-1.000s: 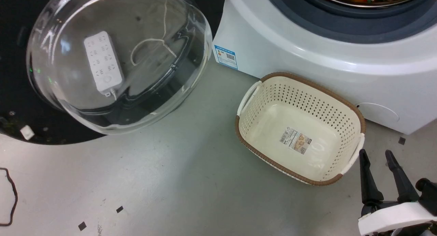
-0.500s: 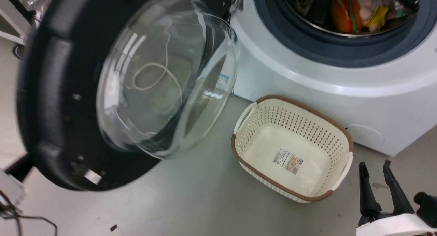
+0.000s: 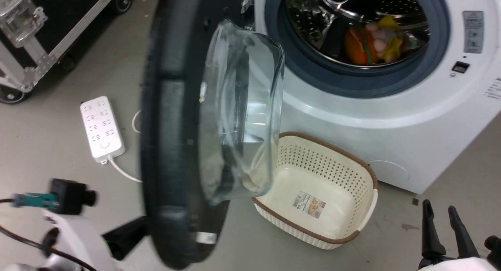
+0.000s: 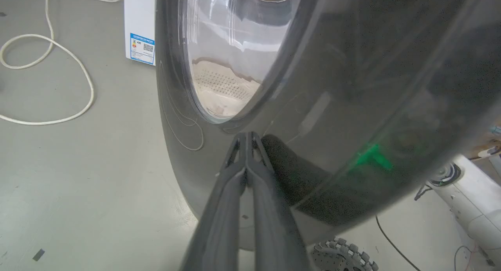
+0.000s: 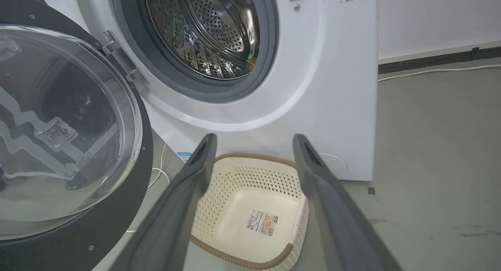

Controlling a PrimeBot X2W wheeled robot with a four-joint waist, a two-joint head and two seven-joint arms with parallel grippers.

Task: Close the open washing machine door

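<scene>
The washing machine door [image 3: 172,145] stands half-swung, edge-on in the head view, its black rim toward me and its glass bowl [image 3: 246,106] facing the washing machine [image 3: 391,122]. My left gripper [image 4: 246,135] is shut, empty, with its tips pressed on the door's glossy black outer face [image 4: 352,87]. In the head view my left forearm [image 3: 74,239] reaches toward the door's lower edge. My right gripper [image 3: 442,220] hangs open and empty at the lower right, apart from the door. The right wrist view has the door's inner side [image 5: 58,126] and the open drum [image 5: 203,32].
A cream perforated basket [image 3: 313,200] sits on the floor before the machine, partly under the door's glass. A white power strip [image 3: 100,128] and its cable [image 4: 47,67] lie on the floor left of the door. A black flight case [image 3: 39,28] stands at the far left. Toys [image 3: 368,42] lie in the drum.
The door has swung from wide open to edge-on, toward the machine. The head camera has tilted up and my left arm has come into view. My right gripper stays open.
</scene>
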